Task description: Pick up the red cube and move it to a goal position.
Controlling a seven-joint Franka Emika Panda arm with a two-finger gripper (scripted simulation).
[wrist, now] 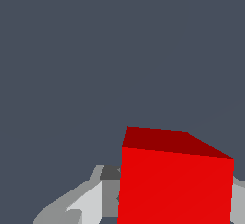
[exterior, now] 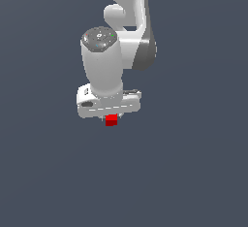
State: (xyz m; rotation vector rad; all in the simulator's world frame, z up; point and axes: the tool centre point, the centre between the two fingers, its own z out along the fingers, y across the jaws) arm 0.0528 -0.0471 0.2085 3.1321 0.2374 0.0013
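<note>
from the exterior view's left, the white gripper (exterior: 112,118) hangs under the arm, pinching the red cube (exterior: 111,120) between its fingers (wrist: 88,204); the carry looks in hand; next it needs a steady move toward the unseen goal.

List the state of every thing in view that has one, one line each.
red cube: upright, sitting between the fingers directly under the tool, partly hidden by it in the exterior view.
tool: pointing down, fingers either side of the cube; contact and lift cannot be confirmed.
arm: bent over, reaching down from above.
</note>
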